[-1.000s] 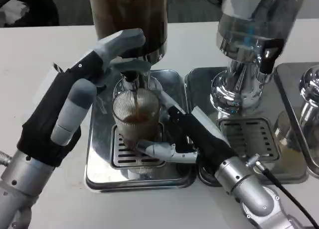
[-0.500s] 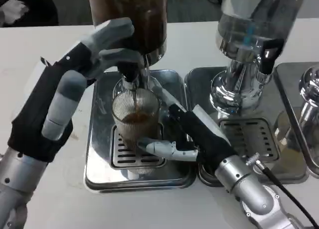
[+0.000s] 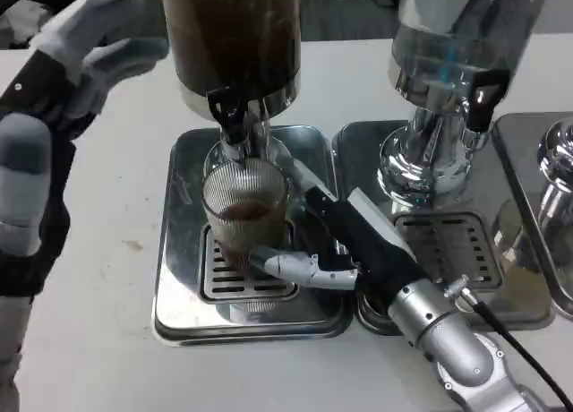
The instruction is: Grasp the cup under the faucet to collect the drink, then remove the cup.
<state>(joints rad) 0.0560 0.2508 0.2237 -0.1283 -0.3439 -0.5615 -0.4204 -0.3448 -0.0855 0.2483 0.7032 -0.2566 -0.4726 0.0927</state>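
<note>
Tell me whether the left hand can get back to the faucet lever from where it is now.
Probably yes. The left hand is raised off to the side with fingers apart, and the space between it and the black faucet lever looks free. The right hand holds the cup lower down, out of that path.

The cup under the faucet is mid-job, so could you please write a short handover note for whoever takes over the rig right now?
Right hand: holds the ribbed glass cup, fingers wrapped round its base.
Left hand: has pulled back from the faucet lever, now raised at the far left, holding nothing.
Cup: stands on the drip tray grate, under the black faucet of the dark drink dispenser.
Done: cup is partly filled with brown drink; the stream seen earlier has stopped.
Left: lift the cup out from under the faucet and set it clear of the tray.
</note>
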